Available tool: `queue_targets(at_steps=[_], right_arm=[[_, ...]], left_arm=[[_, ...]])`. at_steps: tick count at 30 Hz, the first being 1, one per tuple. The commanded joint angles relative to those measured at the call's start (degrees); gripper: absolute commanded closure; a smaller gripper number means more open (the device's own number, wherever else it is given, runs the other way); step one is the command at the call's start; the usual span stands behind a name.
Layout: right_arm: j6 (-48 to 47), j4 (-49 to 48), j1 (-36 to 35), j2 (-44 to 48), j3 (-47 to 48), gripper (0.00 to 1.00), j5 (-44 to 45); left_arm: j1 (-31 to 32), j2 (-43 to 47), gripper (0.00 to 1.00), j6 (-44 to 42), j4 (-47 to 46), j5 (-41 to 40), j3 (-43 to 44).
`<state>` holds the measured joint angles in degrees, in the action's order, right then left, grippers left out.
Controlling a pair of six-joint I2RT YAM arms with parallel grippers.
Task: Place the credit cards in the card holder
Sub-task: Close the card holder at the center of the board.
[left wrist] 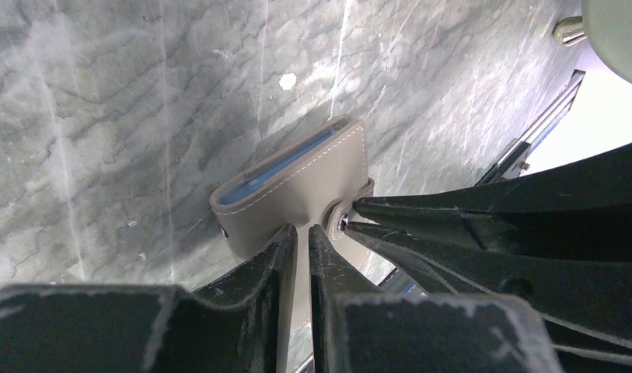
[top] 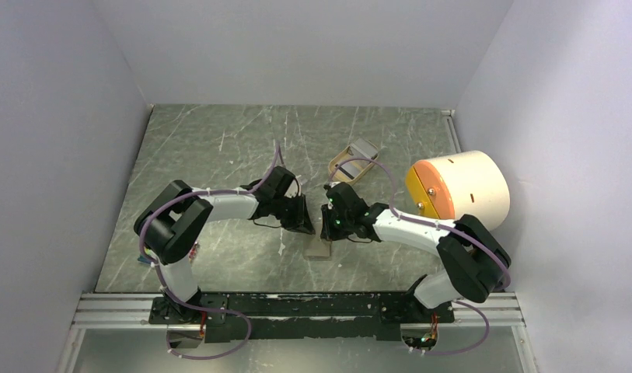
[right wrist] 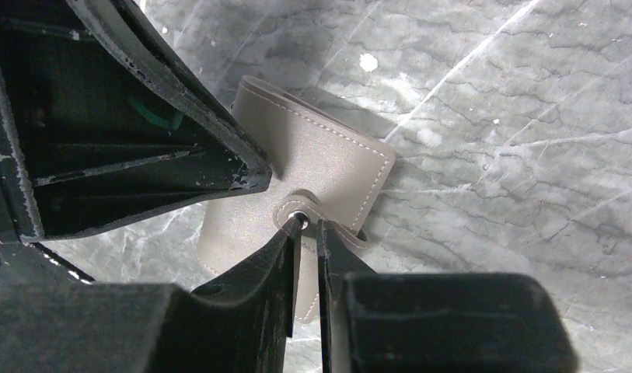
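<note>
The grey-olive card holder (left wrist: 297, 190) lies on the marbled table, folded, with blue showing in its open edge (left wrist: 277, 165). I cannot tell whether that blue is lining or a card. My left gripper (left wrist: 303, 231) is nearly shut at the holder's broad face. My right gripper (right wrist: 306, 225) is shut on the snap tab (right wrist: 298, 217); its fingers (left wrist: 421, 221) come in from the right in the left wrist view. In the top view both grippers (top: 306, 221) (top: 326, 230) meet over the holder (top: 318, 249). No loose credit cards show.
A tan oval tray (top: 345, 165) with silver sticks (top: 364, 148) lies behind the grippers. A big cream cylinder with an orange face (top: 460, 188) stands at the right wall. The table's front rail (top: 297, 307) runs by the arm bases.
</note>
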<state>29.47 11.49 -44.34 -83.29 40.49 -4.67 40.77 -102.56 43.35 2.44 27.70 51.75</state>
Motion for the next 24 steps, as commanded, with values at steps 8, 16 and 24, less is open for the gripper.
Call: queue_targets(at_steps=[8,16,24], right_arm=[[-1.37,5.00,-1.53,-0.11,-0.12,0.82,0.18],[2.70,1.30,-1.43,5.34,-0.95,0.75,1.11],[2.78,0.36,-1.29,5.19,-0.66,0.80,6.57]], left_arm=[[0.52,-2.42,0.82,-0.46,0.41,-0.49,1.77],[0.61,-2.73,0.82,-0.21,-0.21,0.04,1.48],[0.57,-2.63,0.82,0.06,-1.02,0.43,1.12]])
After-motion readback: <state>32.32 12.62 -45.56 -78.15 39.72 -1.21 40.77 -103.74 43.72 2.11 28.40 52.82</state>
